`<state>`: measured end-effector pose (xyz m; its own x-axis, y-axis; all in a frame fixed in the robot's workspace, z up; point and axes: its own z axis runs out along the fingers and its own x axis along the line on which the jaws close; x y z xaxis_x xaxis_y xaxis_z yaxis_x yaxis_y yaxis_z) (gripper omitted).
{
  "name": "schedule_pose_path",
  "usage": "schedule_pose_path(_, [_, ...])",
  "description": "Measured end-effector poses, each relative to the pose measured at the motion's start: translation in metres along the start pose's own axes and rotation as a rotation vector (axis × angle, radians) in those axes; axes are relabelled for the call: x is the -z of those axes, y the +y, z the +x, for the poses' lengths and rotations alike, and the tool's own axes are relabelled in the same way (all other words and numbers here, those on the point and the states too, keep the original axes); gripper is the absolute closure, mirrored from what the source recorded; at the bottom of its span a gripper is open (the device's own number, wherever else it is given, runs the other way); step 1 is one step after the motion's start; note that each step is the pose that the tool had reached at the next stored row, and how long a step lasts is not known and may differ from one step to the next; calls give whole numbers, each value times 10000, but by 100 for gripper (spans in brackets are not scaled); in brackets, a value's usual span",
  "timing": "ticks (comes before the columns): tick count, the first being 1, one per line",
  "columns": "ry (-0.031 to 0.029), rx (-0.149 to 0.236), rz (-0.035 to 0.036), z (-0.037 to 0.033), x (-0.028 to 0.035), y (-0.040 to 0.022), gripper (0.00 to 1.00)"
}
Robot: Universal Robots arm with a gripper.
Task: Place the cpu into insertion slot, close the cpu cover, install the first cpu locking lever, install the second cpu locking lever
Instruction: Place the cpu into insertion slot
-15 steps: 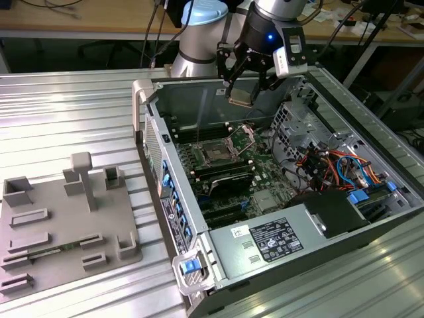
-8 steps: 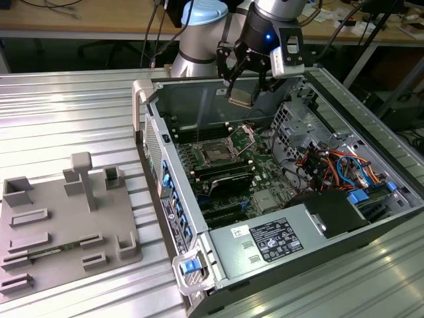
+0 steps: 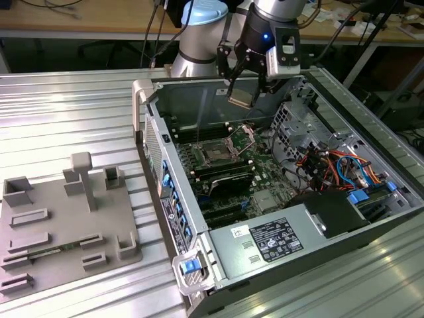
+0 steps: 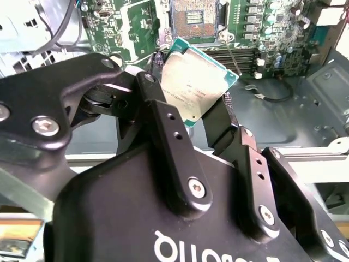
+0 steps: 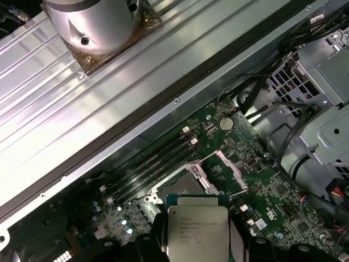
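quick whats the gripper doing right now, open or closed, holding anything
gripper: closed, holding the cpu by its edges, above the circuit board

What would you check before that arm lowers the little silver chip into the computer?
1. Grip: the cpu is pinched by its edges in the gripper: ok.
2. The insertion slot is empty, with nothing lying in it: ok.
3. The cpu cover is swung up, off the slot: ok.
4. The cpu is lined up squarely over the slot: cannot tell.
5. The cables lie away from the slot, toward the exterior view's right: ok.
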<state>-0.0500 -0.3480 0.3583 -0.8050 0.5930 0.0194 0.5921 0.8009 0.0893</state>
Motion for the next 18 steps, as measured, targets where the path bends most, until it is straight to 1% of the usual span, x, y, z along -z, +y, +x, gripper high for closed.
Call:
schedule_pose_path(2, [-13, -147, -2, 0, 0, 0, 45])
schedule_pose_path(16, [-15, -163, -3, 0, -1, 0, 45])
schedule_pose_path(18, [-20, -218, -5, 1, -2, -1, 45])
